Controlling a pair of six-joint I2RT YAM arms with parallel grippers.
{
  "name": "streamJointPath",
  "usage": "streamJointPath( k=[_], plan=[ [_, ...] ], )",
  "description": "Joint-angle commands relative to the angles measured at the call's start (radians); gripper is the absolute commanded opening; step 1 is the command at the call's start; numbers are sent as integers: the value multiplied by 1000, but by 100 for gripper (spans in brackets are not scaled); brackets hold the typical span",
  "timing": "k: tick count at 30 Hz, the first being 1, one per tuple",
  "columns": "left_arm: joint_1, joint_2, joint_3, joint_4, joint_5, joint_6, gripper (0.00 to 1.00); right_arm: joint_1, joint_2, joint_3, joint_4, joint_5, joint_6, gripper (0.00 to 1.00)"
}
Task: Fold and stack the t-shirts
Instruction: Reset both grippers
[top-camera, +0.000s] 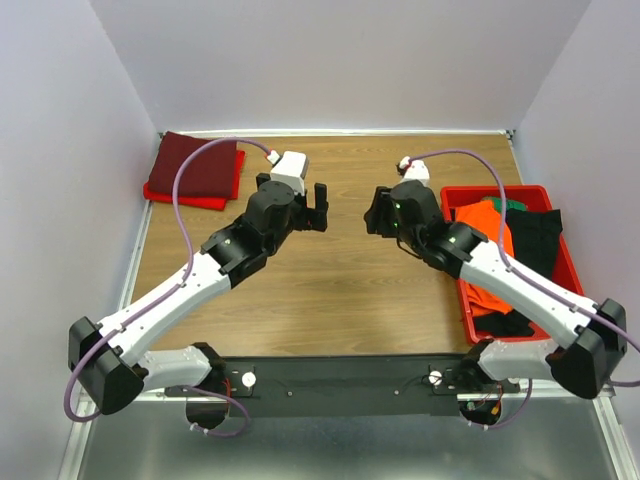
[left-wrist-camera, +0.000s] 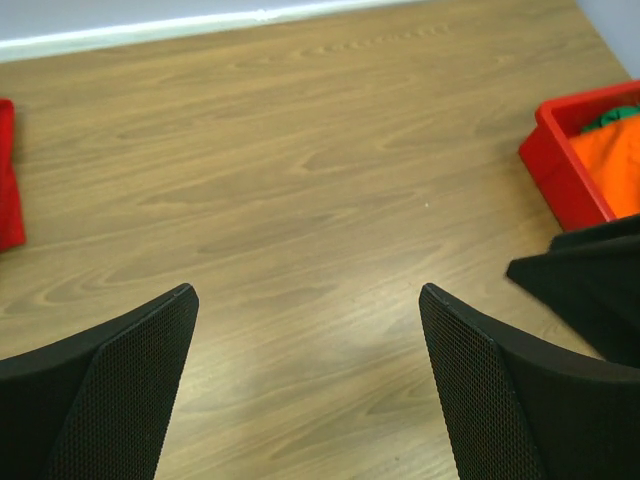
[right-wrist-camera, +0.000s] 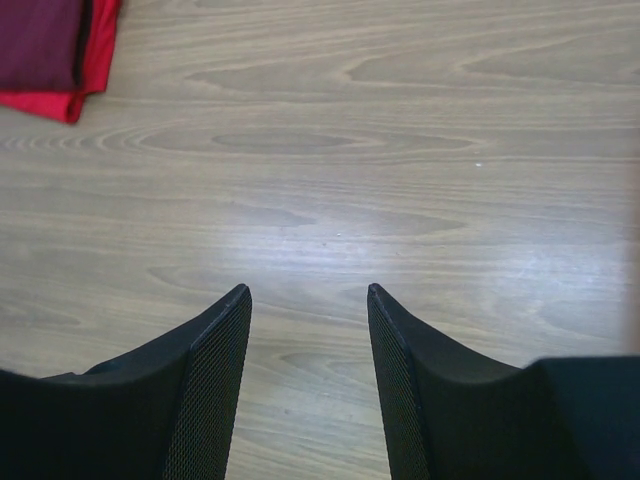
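Two folded t-shirts are stacked at the table's back left: a dark maroon one (top-camera: 197, 163) lies on a bright red one (top-camera: 186, 197). The right wrist view catches the maroon shirt (right-wrist-camera: 38, 40) and the red shirt (right-wrist-camera: 88, 85) in its top left corner. Only the red shirt's edge (left-wrist-camera: 8, 185) shows in the left wrist view. My left gripper (top-camera: 318, 208) (left-wrist-camera: 308, 292) hangs wide open over bare wood at mid-table. Facing it, my right gripper (top-camera: 375, 215) (right-wrist-camera: 308, 290) is partly open with nothing between its fingers.
A red bin (top-camera: 466, 300) stands at the right edge, holding orange cloth (top-camera: 487, 235), black cloth (top-camera: 538, 238) and a bit of green cloth (top-camera: 513, 205). The bin's corner (left-wrist-camera: 560, 165) shows in the left wrist view. Walls close the back and sides.
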Motion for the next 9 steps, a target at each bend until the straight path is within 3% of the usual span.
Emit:
streamJointPath(
  k=[1, 9],
  plan=[
    [1, -40, -21, 32, 90, -29, 98, -2, -55, -60, -6, 114, 29, 57],
    [2, -90, 21, 22, 145, 52, 98, -2, -118, -132, -8, 136, 46, 54]
  ],
)
